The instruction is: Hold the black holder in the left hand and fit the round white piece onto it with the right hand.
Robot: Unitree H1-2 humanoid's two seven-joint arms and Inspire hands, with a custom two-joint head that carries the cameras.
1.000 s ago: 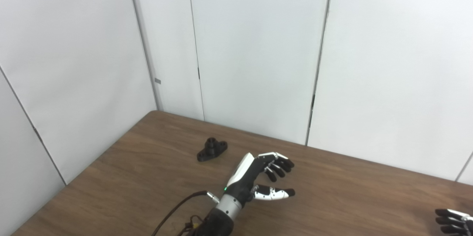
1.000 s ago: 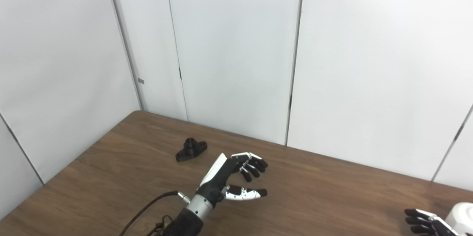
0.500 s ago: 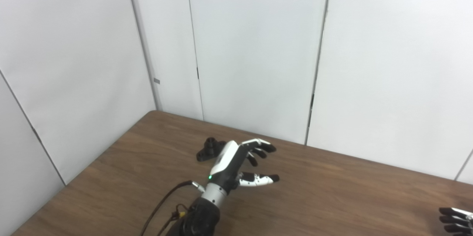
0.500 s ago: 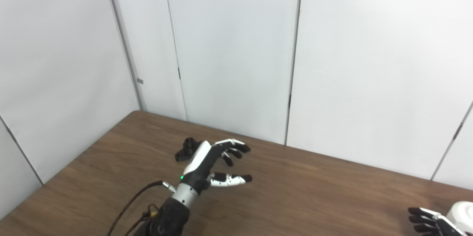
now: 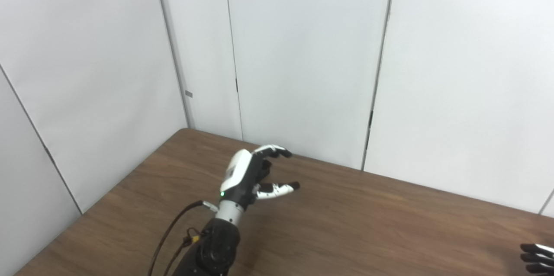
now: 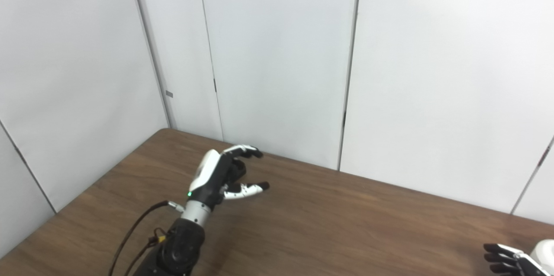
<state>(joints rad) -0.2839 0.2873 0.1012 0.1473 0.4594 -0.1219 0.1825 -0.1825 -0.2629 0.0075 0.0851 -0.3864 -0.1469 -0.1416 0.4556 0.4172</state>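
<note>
Change: the left hand (image 5: 249,176) has gone forward and left over the table (image 5: 368,224) since a second ago, from a spot right of the holder to one in front of it; the holder, plain on the wood then, is now hidden behind the hand.
Left hand: over the far left part of the table, palm turned to the right, back plate to the camera; fingers (image 5: 272,151) curled but apart, thumb (image 5: 277,189) stuck out to the right; nothing can be seen held in it.
Holder: not visible in either view; the dark shapes by the palm cannot be told from the hand's own parts, so whether the hand touches it cannot be told.
Left arm: comes up from the bottom edge; a dark cable (image 5: 173,232) loops beside the wrist, and a green light shows on the wrist.
Right hand: only dark fingertips (image 6: 502,256) show at the lower right corner, low by the table; they lie spread, but whether it holds anything cannot be told.
White piece: a rounded white shape (image 6: 544,251) sits at the right edge in the right eye view, just beside the right hand; mostly cut off.
Walls: plain white panels (image 5: 303,51) behind the table.
</note>
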